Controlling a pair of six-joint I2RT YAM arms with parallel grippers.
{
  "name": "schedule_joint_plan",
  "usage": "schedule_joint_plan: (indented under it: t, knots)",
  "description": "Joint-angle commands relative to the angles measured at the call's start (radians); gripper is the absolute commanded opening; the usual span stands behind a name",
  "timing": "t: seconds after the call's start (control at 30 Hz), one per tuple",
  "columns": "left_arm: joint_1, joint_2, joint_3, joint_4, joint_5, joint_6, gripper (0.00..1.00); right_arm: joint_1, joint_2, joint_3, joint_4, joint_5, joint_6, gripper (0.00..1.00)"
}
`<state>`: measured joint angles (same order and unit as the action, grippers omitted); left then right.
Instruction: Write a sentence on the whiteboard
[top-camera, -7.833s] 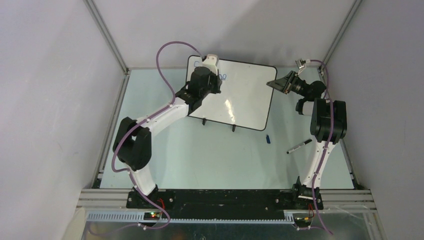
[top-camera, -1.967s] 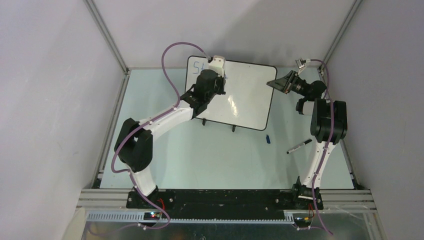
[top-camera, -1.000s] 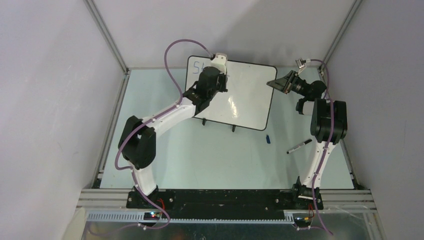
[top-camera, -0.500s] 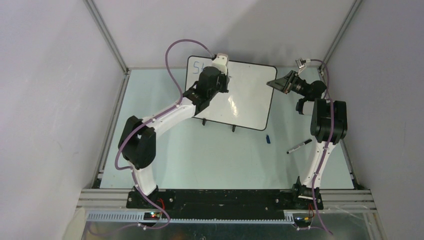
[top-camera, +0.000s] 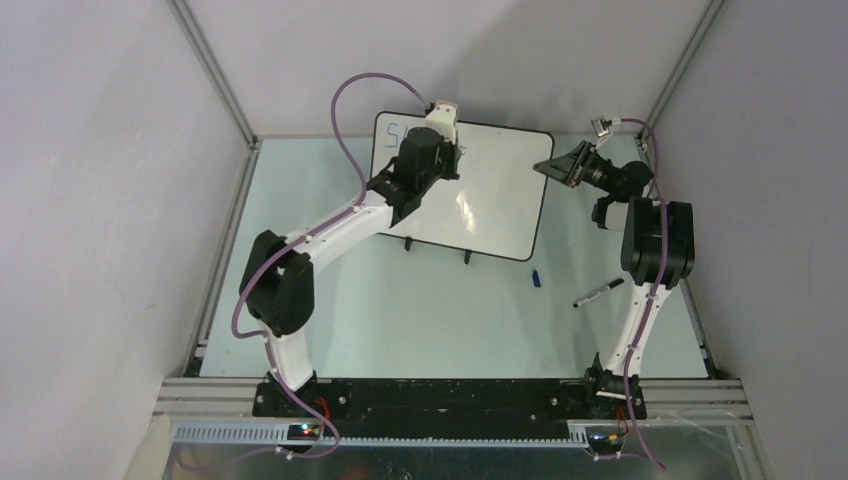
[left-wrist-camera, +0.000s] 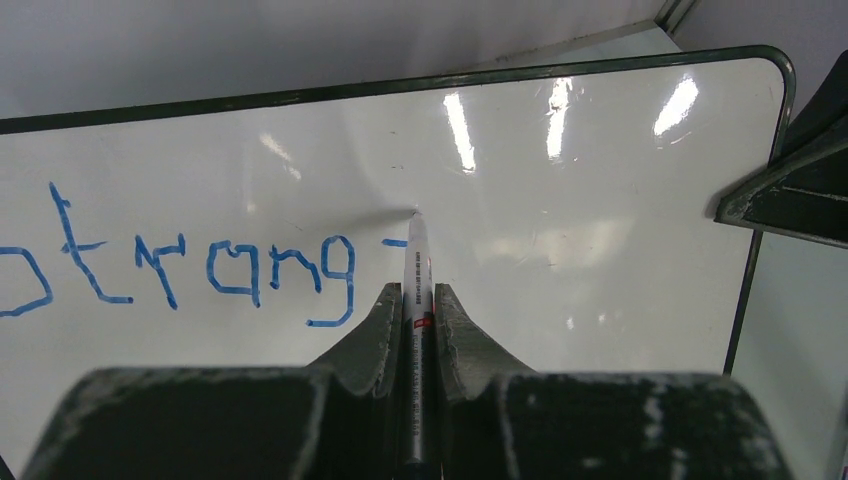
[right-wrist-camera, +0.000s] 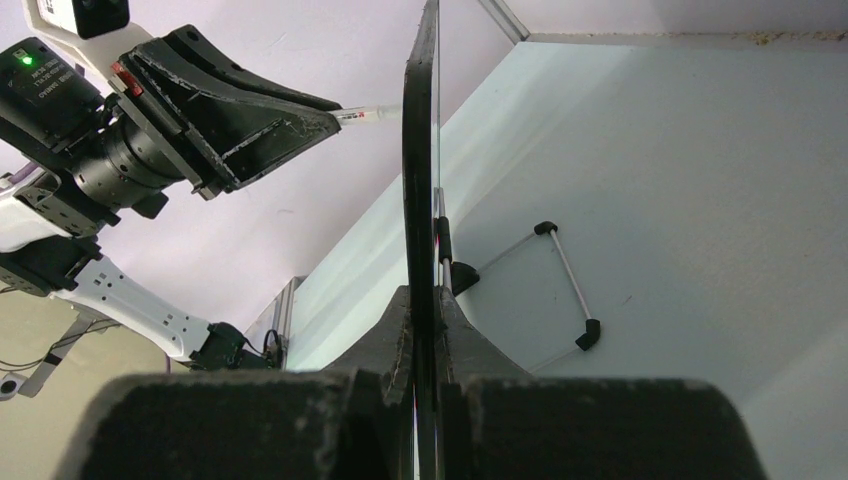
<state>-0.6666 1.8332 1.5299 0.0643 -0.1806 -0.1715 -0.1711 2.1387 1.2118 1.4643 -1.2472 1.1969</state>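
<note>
The whiteboard stands tilted at the back of the table, glossy white with a thin black rim. Blue handwriting, the sentence, reads "strang" in the left wrist view, with a short dash after it. My left gripper is shut on a white marker. The marker's tip touches the board just right of the last letter. From above, the left wrist covers most of the writing. My right gripper is shut on the board's right edge, which runs straight between its fingers.
A black marker and a small blue cap lie on the table right of the board. The board's two black feet rest on the pale green table. Metal frame posts and grey walls close in the back corners.
My left arm has slid right along the top of the board with the marker, uncovering more blue letters at the board's left. The right arm and board have not moved.
</note>
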Motion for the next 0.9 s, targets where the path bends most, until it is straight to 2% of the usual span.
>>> schedule_joint_plan:
  t: [0.0,0.87]
  knots:
    - [-0.001,0.01,0.047,0.012,-0.025,0.022,0.0,-0.002,-0.074,0.008,0.043,0.002,0.04,0.0]
    - [0.001,0.012,0.053,-0.023,-0.096,0.021,0.0,-0.004,-0.074,0.008,0.043,0.0,0.043,0.0]
